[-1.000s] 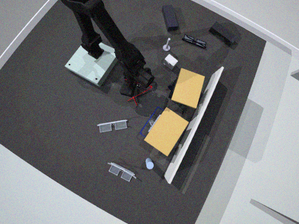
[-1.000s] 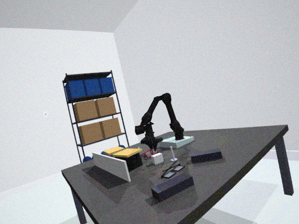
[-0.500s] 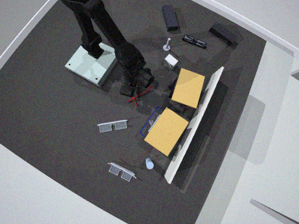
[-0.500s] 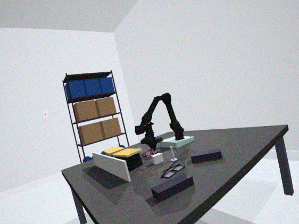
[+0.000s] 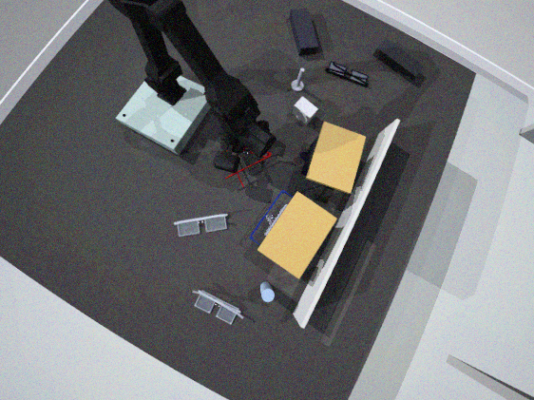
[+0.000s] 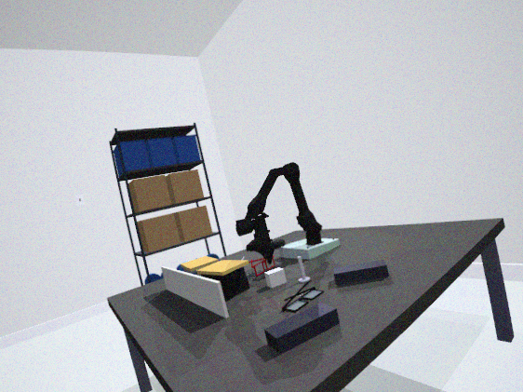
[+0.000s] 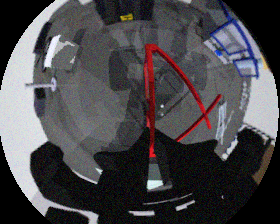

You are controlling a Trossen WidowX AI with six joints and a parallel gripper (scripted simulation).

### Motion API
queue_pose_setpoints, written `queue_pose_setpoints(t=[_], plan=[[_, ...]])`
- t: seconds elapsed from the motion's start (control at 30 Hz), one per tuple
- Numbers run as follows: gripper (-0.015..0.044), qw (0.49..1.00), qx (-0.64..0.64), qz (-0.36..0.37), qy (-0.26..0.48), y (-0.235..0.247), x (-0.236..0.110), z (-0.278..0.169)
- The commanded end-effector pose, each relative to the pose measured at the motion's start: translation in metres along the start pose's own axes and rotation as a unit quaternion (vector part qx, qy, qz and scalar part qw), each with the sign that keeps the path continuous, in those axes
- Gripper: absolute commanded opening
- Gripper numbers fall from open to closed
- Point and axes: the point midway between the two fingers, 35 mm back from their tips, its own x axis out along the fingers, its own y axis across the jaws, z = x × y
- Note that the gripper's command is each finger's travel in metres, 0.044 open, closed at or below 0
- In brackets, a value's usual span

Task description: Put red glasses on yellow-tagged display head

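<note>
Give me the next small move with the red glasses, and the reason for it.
Probably a short straight lift. The gripper is shut on the red glasses, low over the dark table, short of the two yellow-topped head stands. Raising the frame first should free its temples before any carry toward them.

Rising from its pale base plate [image 5: 162,120], the black arm [image 5: 190,44] folds at a high elbow and slopes down to a wrist pointing at the table, where the gripper [image 5: 246,155] is clamped nearly shut on the thin frame of the red glasses [image 5: 249,166].
</note>
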Motion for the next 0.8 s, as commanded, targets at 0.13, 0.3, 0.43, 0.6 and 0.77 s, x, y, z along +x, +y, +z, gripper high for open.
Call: queue_pose_setpoints(t=[0.13, 0.3, 0.43, 0.6, 0.77], plan=[[0.0, 1.0, 0.0, -0.003, -0.006, -0.003, -0.04, 0.006], [0.0, 1.0, 0.0, -0.003, -0.006, -0.003, -0.068, 0.006], [0.0, 1.0, 0.0, -0.003, -0.006, -0.002, -0.091, 0.005], [0.0, 1.0, 0.0, -0.003, -0.006, -0.002, -0.099, 0.005], [0.0, 1.0, -0.03, -0.004, -0.006, 0.005, -0.1, 0.011]])
